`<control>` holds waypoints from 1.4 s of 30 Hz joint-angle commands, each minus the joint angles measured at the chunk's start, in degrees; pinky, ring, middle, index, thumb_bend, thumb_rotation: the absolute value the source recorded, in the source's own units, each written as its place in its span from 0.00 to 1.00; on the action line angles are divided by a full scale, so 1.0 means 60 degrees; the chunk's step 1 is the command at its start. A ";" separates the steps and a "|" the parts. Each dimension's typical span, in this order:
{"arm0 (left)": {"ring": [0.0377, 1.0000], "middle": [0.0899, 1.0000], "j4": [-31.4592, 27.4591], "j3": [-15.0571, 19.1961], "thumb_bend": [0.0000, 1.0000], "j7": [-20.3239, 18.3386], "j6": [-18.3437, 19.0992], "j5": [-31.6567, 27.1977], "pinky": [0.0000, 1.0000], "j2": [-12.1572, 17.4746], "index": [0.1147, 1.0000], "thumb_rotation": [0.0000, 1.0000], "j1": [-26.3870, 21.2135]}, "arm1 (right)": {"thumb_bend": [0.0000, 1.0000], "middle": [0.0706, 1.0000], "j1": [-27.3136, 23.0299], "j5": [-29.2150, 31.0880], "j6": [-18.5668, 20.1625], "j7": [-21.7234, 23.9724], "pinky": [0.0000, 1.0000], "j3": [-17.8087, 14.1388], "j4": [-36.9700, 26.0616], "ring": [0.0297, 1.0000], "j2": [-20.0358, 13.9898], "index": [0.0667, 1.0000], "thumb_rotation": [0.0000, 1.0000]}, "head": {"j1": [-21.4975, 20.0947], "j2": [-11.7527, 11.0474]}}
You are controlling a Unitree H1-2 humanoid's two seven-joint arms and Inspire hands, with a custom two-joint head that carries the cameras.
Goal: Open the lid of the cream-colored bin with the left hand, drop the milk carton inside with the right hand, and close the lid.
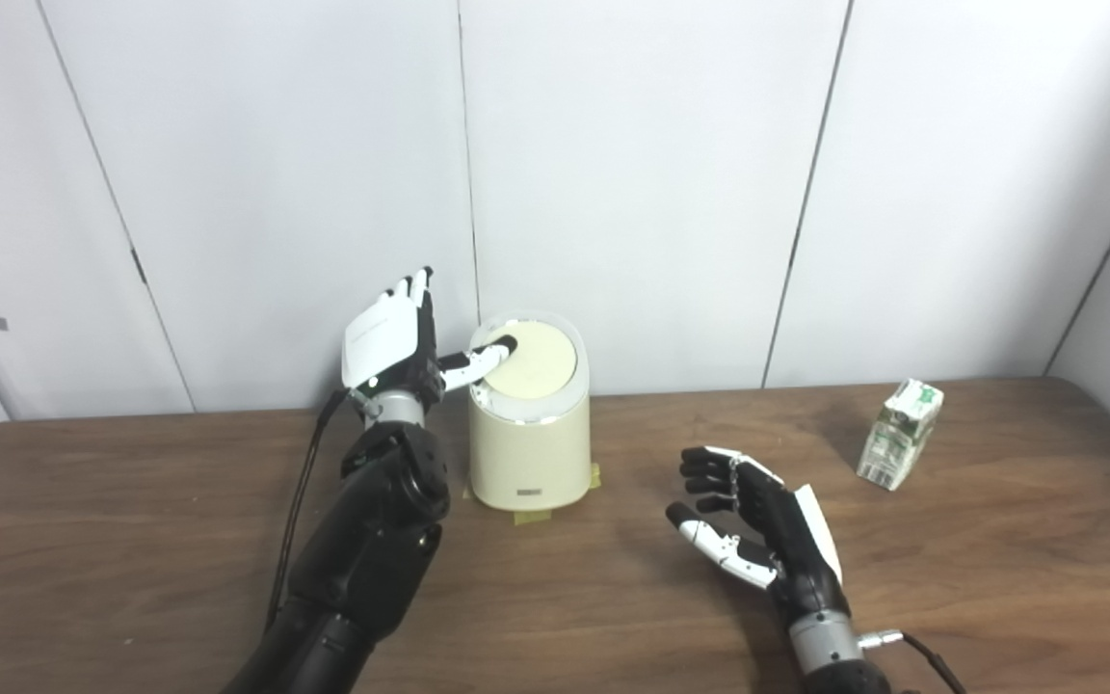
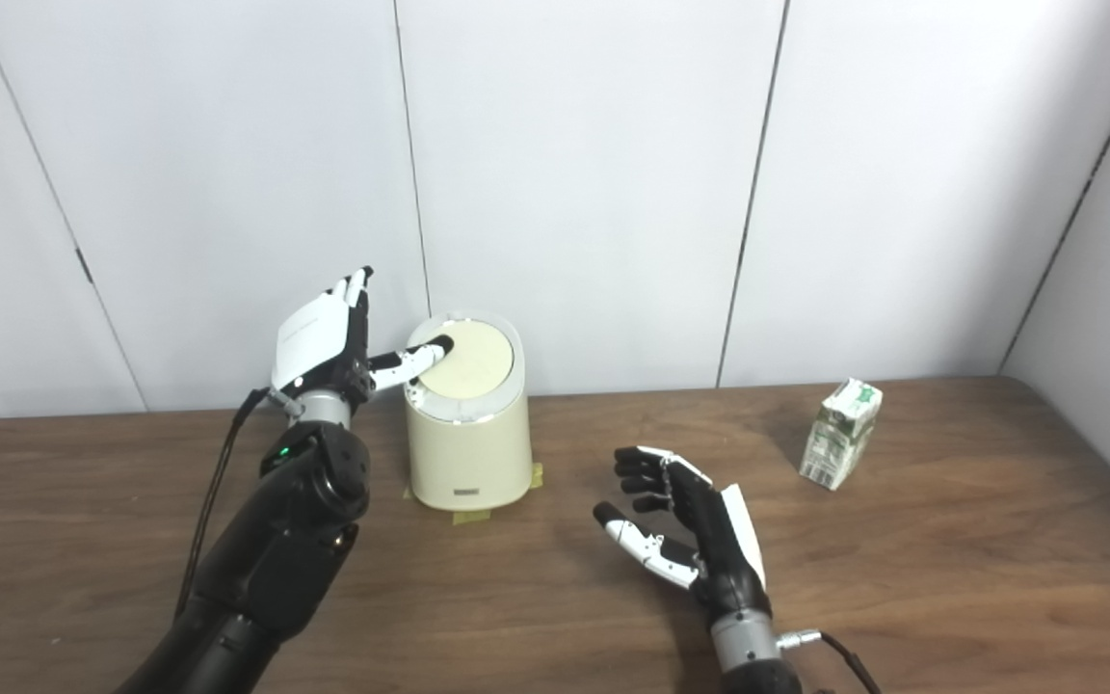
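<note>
The cream-colored bin (image 1: 528, 453) stands on the table near the back wall, its round lid (image 1: 534, 361) tilted toward me and down on the rim. My left hand (image 1: 391, 337) is raised beside the bin's left side, fingers pointing up and apart, its thumb resting on the lid's left edge. The green-and-white milk carton (image 1: 900, 434) stands at the right, crumpled at the top. My right hand (image 1: 753, 525) hovers over the table between bin and carton, fingers curled loosely, holding nothing.
The brown wooden table (image 1: 131, 540) runs to the white panelled wall (image 1: 651, 173) behind. Yellow tape tabs (image 1: 536, 518) mark the bin's foot. Cables trail from both wrists.
</note>
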 commanded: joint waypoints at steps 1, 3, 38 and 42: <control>1.00 1.00 -0.0169 -0.0018 0.82 0.0117 -0.0118 0.0047 1.00 0.0087 1.00 0.62 -0.0479 | 0.31 0.67 0.0169 -0.0113 -0.0155 -0.0146 0.61 0.0122 0.0213 0.67 0.0172 0.66 0.28 | -0.0013 0.0008; 1.00 1.00 -0.0197 -0.0036 0.82 0.0156 -0.0142 0.0051 1.00 0.0091 1.00 0.65 -0.0478 | 0.30 0.67 0.0162 -0.0089 -0.0232 -0.0170 0.61 0.0132 0.0253 0.67 0.0163 0.66 0.27 | -0.0037 0.0012; 1.00 1.00 0.0072 -0.0448 1.00 -0.0572 0.0142 0.1533 1.00 0.0326 1.00 0.30 -0.0483 | 0.30 0.66 0.0189 -0.0252 0.0002 -0.0211 0.59 0.0246 0.0073 0.66 0.0126 0.66 0.25 | -0.0105 0.0109; 1.00 1.00 0.0263 -0.0365 1.00 -0.0554 0.0144 0.2401 1.00 0.0256 1.00 0.15 -0.0508 | 0.30 0.67 0.0195 -0.0210 0.0096 -0.0192 0.60 0.0234 0.0037 0.67 0.0151 0.66 0.25 | -0.0105 0.0109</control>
